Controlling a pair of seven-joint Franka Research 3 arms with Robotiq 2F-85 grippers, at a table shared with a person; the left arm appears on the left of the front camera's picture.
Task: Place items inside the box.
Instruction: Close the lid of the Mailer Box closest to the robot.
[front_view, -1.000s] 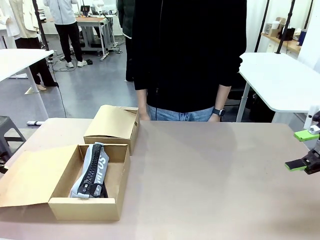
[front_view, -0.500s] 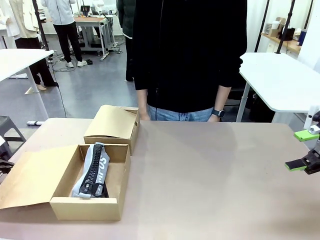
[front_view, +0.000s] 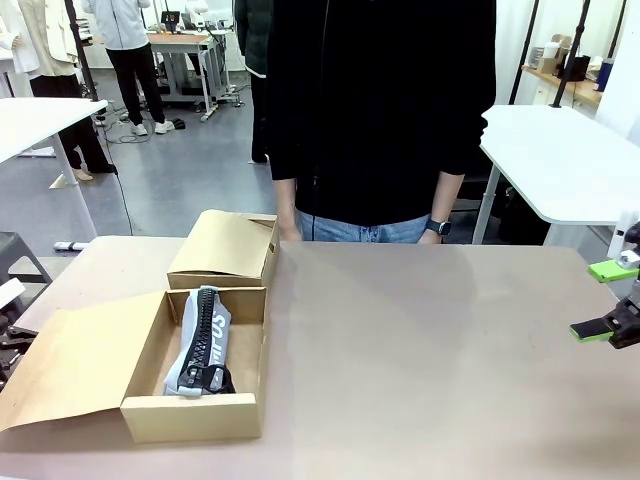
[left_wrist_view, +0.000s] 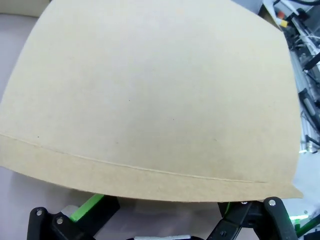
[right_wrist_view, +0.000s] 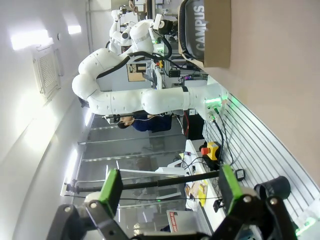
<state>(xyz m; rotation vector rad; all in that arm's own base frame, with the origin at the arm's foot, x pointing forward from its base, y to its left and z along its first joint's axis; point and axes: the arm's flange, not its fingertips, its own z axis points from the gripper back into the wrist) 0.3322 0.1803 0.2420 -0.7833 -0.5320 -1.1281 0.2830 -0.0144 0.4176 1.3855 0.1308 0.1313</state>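
Rightward since before: box (front_view: 190, 400) shifted.

— Where does the front view sit?
— On the robot's side, facing twelve o'clock across the table (front_view: 430, 350) at a person (front_view: 380, 110); the open box (front_view: 195, 415) lies near, at about eight o'clock.
— The left wrist view?
— Very close to that box's flap (left_wrist_view: 150, 95).
— The right wrist?
— Rolled sideways, looking far along the table — sharing the box (right_wrist_view: 217, 35) at one o'clock.

White arm (right_wrist_view: 145, 100), black claw (front_view: 612, 300) with green pads
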